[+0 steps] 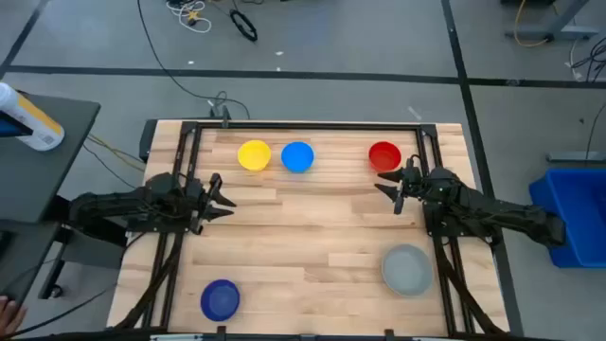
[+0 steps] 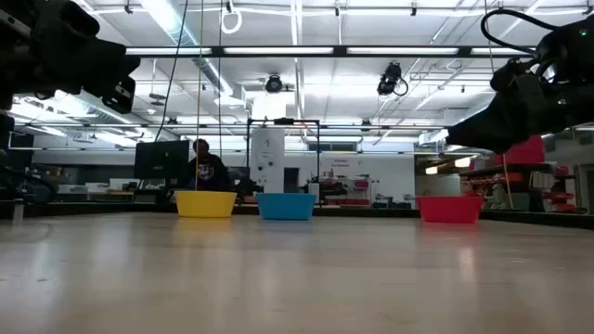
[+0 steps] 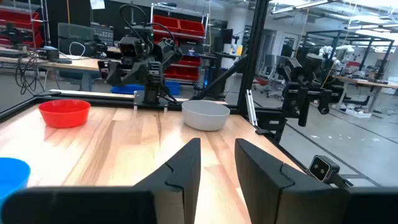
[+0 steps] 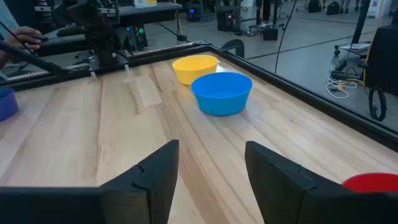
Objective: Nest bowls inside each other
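Note:
Five bowls rest base-down and apart on the wooden table. Yellow [image 1: 254,155], light blue [image 1: 297,156] and red [image 1: 383,155] stand in a row along the far side. The dark blue bowl [image 1: 221,298] is near the front left; the grey bowl [image 1: 407,268] is near the front right. My left gripper [image 1: 225,198] hovers open at the table's left, below the yellow bowl, pointing right. My right gripper [image 1: 386,185] hovers open just in front of the red bowl, pointing left, with nothing between its fingers [image 4: 155,171].
A dark metal frame [image 1: 312,126] runs around the table's far and side edges. The middle of the table between the two arms is bare wood. A blue bin [image 1: 576,213] stands off the table at the right.

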Available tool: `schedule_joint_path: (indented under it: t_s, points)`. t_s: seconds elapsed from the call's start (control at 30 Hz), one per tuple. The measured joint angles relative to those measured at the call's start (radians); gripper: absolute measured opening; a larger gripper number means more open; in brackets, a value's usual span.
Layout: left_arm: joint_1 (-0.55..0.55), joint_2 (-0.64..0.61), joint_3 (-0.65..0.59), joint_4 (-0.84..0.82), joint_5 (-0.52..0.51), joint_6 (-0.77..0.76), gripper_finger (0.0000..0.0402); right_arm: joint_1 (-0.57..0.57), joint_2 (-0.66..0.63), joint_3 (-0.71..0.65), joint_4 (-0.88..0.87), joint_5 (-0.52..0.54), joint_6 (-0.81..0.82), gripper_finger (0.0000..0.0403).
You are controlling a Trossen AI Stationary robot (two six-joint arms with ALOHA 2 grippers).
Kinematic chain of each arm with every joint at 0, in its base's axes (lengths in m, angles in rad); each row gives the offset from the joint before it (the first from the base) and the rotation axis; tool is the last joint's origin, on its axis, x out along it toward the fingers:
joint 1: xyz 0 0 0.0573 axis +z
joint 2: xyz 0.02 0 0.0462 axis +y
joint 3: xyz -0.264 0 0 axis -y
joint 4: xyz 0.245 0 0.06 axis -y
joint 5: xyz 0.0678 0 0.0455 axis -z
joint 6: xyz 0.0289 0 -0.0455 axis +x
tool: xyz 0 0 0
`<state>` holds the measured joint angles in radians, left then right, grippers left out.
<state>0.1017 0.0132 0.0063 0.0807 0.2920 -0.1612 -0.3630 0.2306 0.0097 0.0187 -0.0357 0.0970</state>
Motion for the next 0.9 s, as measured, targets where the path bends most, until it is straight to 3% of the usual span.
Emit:
schedule_joint_path:
  t_s: [0.9]
  points:
    - [0.0, 0.0, 0.0, 0.0, 0.0, 0.0, 0.0108, 0.0, 0.0, 0.0, 0.0, 0.0, 0.0, 0.0194]
